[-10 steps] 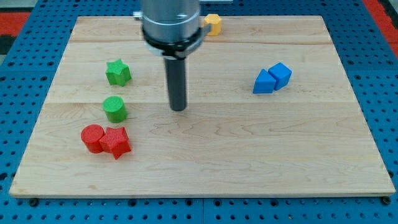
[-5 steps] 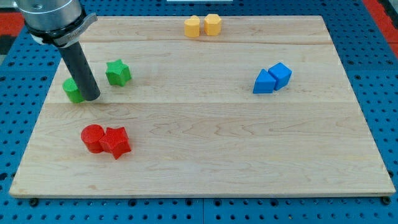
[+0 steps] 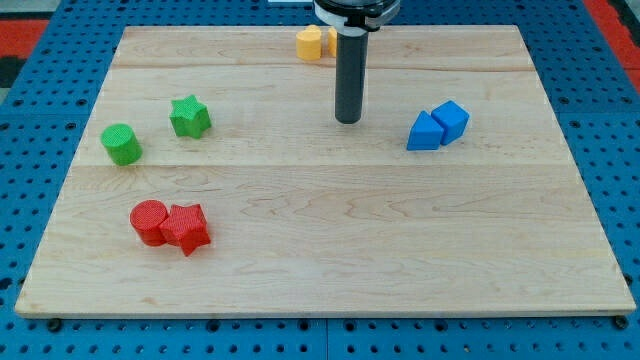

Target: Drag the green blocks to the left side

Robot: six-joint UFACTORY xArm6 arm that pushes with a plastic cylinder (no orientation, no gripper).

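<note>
Two small green blocks, a ribbed green cylinder (image 3: 121, 144) and a green star (image 3: 190, 117) just to its right, likely light, rigid and easy to slide, so a push low on each one's right face should do. Both sit far left of my tip (image 3: 348, 120) (a bare rod, no pincer to open or close), which rests mid-board, touching nothing

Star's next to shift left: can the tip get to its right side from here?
Probably yes: my tip stands to the right of the green star, with bare board between them.
</note>
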